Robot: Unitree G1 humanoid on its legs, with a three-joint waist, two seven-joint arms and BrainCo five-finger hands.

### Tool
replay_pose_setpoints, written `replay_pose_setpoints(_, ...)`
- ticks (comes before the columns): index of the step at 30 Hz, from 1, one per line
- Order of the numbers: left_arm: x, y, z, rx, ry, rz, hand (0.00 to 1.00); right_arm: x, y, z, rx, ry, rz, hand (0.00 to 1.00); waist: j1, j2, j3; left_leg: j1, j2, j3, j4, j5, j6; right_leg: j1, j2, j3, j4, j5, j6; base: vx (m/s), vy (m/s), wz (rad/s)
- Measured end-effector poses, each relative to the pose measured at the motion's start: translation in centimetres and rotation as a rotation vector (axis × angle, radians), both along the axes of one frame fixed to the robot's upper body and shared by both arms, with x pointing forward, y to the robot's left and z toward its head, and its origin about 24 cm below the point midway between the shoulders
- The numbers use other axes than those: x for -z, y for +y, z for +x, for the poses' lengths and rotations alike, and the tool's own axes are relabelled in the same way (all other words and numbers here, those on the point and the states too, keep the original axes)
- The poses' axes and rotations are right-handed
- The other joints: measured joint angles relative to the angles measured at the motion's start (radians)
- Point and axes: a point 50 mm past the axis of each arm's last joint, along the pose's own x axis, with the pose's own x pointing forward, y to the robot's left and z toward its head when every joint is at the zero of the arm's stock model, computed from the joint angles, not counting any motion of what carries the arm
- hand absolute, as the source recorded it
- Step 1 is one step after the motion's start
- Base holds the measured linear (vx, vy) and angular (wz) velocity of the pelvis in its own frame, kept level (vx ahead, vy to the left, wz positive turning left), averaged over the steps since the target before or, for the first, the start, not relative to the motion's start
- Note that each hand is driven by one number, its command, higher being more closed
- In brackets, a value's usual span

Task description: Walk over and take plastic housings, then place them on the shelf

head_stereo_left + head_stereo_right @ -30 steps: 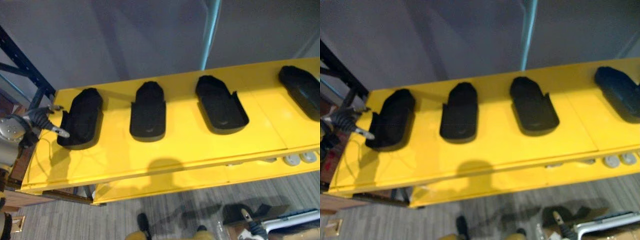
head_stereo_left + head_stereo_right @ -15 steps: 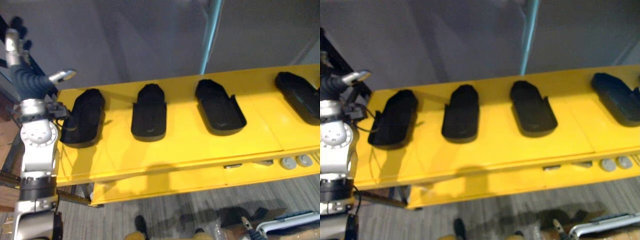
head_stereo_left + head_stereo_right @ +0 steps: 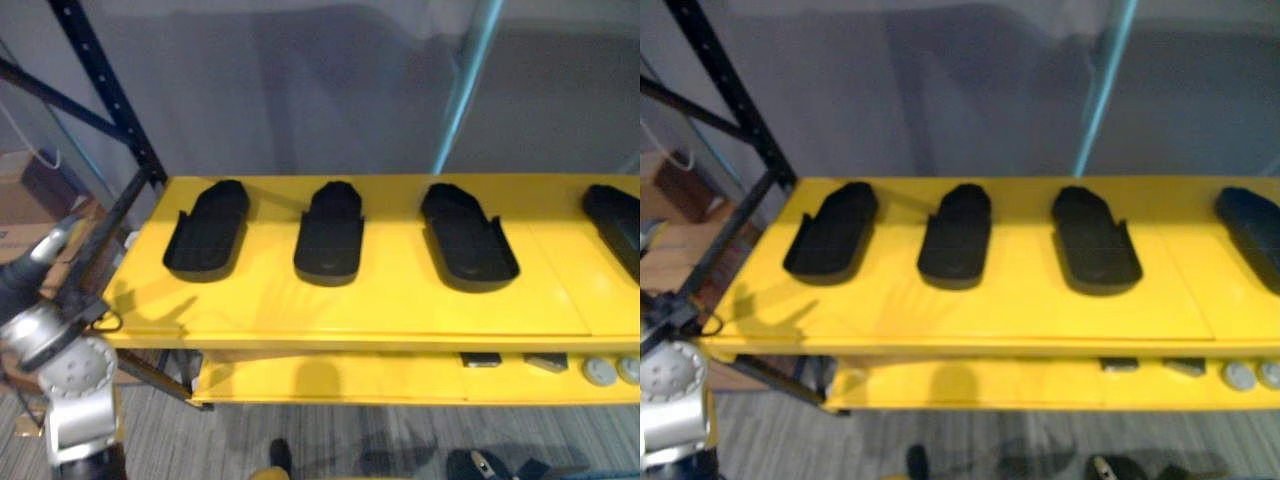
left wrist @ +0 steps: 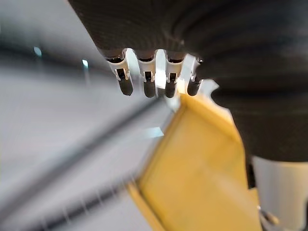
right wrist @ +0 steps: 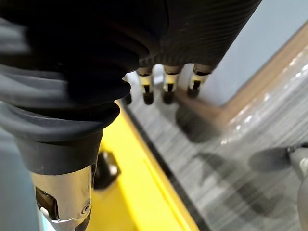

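Several black plastic housings lie in a row on the yellow shelf [image 3: 380, 305]: one at the left [image 3: 205, 232], one beside it [image 3: 330, 232], a third [image 3: 468, 238] and one at the right edge [image 3: 615, 220]. My left hand [image 3: 32, 268] hangs off the shelf's left front corner, apart from the leftmost housing. In its wrist view the fingers [image 4: 147, 84] are relaxed and hold nothing, with the yellow shelf [image 4: 192, 163] past them. My right hand [image 5: 166, 82] hangs low over the grey floor, fingers relaxed and empty.
A dark blue rack upright [image 3: 110, 100] with a diagonal brace stands at the shelf's left end. A teal post [image 3: 465, 90] rises behind the shelf. A lower yellow level [image 3: 330, 380] carries small grey parts [image 3: 600, 372]. A cardboard box [image 3: 30, 200] sits at the far left.
My left hand was at the leftmost housing, lifted off it, and is now raised near the shelf's left front corner. The housing stays on the shelf. The camera has shifted and shows more of the rack.
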Motion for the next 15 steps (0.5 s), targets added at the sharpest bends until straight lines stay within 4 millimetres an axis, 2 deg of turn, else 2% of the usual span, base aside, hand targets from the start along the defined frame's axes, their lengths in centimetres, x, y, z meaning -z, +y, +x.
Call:
replay_pose_setpoints(2,1.1,0.4,-0.8,-0.030,0.045,-0.027,0.00,0.0,0.0,0.2,-0.002,0.000,0.004,0.00,0.016,0.000,0.000,-0.003,-0.004,-0.018,0.000,-0.003,0.000,0.011,-0.001,-0.021,0.008,-0.009,0.008,-0.02,-0.006,0.39)
replay_pose_setpoints(4,2.2,0.8,-1.4,-0.037,0.097,-0.064,0.00,0.0,0.0,0.9,-0.010,-0.009,0.007,0.00,0.050,-0.001,0.000,0.003,-0.007,-0.021,0.000,-0.006,0.003,0.025,-0.002,-0.031,0.009,-0.014,0.011,-0.04,-0.003,0.16)
replay_pose_setpoints(6,3.8,1.1,-1.7,-0.020,0.162,-0.128,0.00,-0.2,-0.2,2.1,-0.019,-0.037,0.004,0.00,0.058,0.000,0.000,0.003,-0.007,-0.019,0.000,-0.006,0.003,0.032,-0.002,-0.040,0.009,-0.016,0.014,-0.03,-0.004,0.16)
replay_pose_setpoints(9,7.5,0.9,-1.2,0.061,0.307,-0.250,0.00,-0.4,-0.3,3.3,-0.028,-0.067,0.001,0.00,0.062,-0.002,0.002,0.004,-0.007,-0.010,0.000,-0.006,0.004,0.039,-0.005,-0.061,0.016,-0.023,0.016,0.02,-0.012,0.20)
replay_pose_setpoints(11,10.7,0.2,-0.4,0.168,0.412,-0.374,0.00,-0.5,-0.1,3.9,-0.046,-0.086,0.014,0.00,0.062,-0.012,0.008,0.018,-0.009,-0.012,0.000,-0.005,0.006,0.054,-0.008,-0.070,0.024,-0.034,0.013,0.03,-0.010,0.08)
replay_pose_setpoints(12,11.5,0.0,-0.2,0.194,0.440,-0.401,0.00,-0.5,0.0,4.1,-0.048,-0.092,0.019,0.00,0.062,-0.015,0.012,0.023,-0.010,-0.012,0.000,-0.005,0.006,0.058,-0.009,-0.070,0.028,-0.038,0.011,0.03,-0.022,0.05)
replay_pose_setpoints(14,15.6,-1.5,0.1,0.302,0.608,-0.521,0.00,-0.5,0.2,4.7,-0.045,-0.110,0.029,0.00,0.055,-0.023,0.019,0.027,-0.010,-0.014,0.000,-0.006,0.006,0.064,-0.009,-0.075,0.029,-0.044,0.012,0.03,-0.028,0.03)
replay_pose_setpoints(15,16.7,-2.0,0.0,0.324,0.658,-0.546,0.00,-0.6,0.2,4.8,-0.038,-0.116,0.032,0.00,0.054,-0.023,0.021,0.027,-0.010,-0.014,0.000,-0.006,0.006,0.064,-0.009,-0.075,0.028,-0.045,0.012,0.03,-0.023,0.00)
